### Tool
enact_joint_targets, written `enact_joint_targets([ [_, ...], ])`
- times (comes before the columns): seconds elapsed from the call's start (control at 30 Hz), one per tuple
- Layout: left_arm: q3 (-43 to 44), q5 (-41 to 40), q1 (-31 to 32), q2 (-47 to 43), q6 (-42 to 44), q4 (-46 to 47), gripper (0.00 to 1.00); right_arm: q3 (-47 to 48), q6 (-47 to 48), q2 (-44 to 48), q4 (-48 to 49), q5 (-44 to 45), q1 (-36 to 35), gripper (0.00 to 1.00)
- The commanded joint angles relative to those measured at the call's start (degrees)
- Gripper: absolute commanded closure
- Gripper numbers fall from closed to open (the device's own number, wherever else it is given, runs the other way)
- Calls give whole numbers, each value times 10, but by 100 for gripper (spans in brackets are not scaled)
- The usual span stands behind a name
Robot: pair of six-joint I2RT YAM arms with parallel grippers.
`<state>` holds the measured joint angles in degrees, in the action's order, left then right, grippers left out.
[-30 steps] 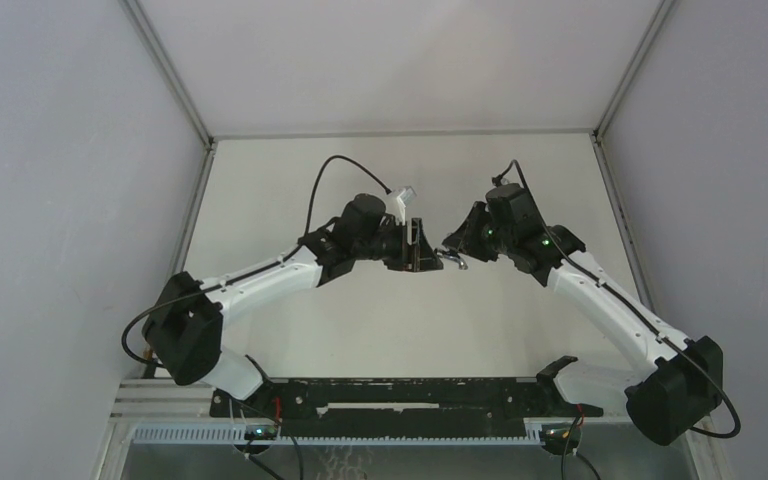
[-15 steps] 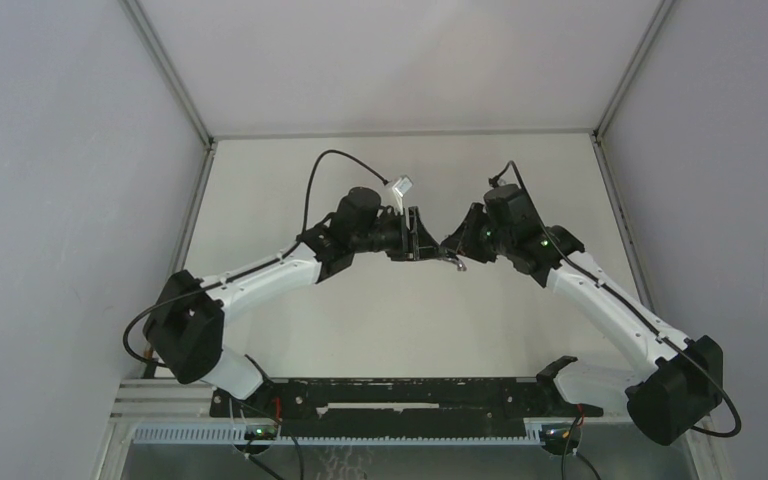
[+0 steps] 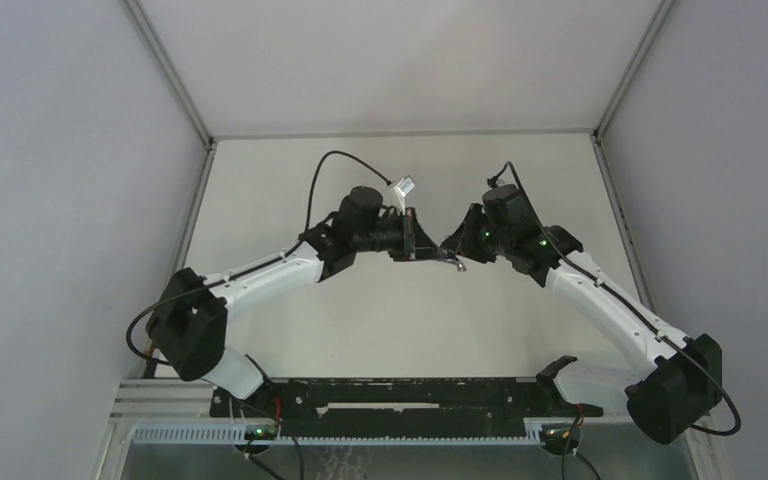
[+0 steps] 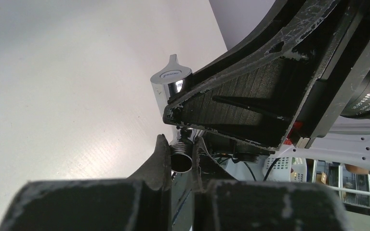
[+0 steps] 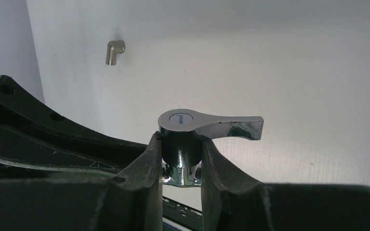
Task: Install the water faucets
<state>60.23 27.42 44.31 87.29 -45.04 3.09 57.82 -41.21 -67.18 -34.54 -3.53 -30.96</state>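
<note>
A chrome water faucet [image 3: 454, 261] with a lever handle [image 5: 212, 124] hangs above the table's middle, held between both arms. My right gripper [image 5: 180, 142] is shut on its dark round body just under the handle. My left gripper [image 4: 179, 144] is shut on the faucet's threaded tube end [image 4: 182, 161], whose open mouth faces that camera. From the left wrist view the handle's cap [image 4: 171, 74] shows above the right gripper's finger [image 4: 250, 96]. In the top view the left gripper [image 3: 417, 245] and right gripper [image 3: 452, 248] meet tip to tip.
A small bent metal elbow fitting [image 5: 113, 52] lies on the white table [image 3: 400, 330] beyond the grippers, near the left wall. Grey walls enclose the table on three sides. A black rail [image 3: 400, 395] runs along the near edge by the arm bases.
The left gripper's jaws, wide apart a second ago, have closed on the faucet's threaded end, and its wrist has turned slightly. The right arm has held still with the faucet.
</note>
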Motion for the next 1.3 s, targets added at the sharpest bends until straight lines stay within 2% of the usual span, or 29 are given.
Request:
enact_joint_targets([
  [0.0, 29, 7, -4, -7, 5, 20, 100, 29, 8, 7, 27, -23, -4, 88],
  [0.07, 21, 8, -6, -17, 5, 25, 100, 26, 16, 15, 33, -31, -1, 86],
  [0.2, 11, 5, -9, -36, 3, 28, 100, 20, 21, 23, 43, -49, 10, 91],
  [0.23, 8, 2, -10, -41, 2, 28, 100, 20, 19, 22, 41, -58, 14, 89],
  [0.4, -12, 6, -24, -57, -11, 49, 100, 6, 15, 47, 47, -109, 51, 49],
  [0.67, -38, 48, -46, -80, -17, 100, 100, -63, 48, 134, 95, -255, 162, 25],
  [0.8, -48, 73, -51, -101, -17, 128, 100, -159, -16, 162, 216, -412, 224, 19],
  [0.9, -60, 94, -52, -113, -11, 149, 100, -230, -102, 174, 397, -497, 230, 17],
  [0.97, -65, 104, -52, -121, -10, 159, 100, -269, -164, 188, 529, -519, 230, 16],
  [1.0, -68, 107, -52, -124, -12, 165, 100, -281, -179, 193, 563, -524, 230, 15],
  [1.27, -71, 134, -54, -139, -33, 200, 100, -318, -224, 200, 723, -514, 202, 15],
])
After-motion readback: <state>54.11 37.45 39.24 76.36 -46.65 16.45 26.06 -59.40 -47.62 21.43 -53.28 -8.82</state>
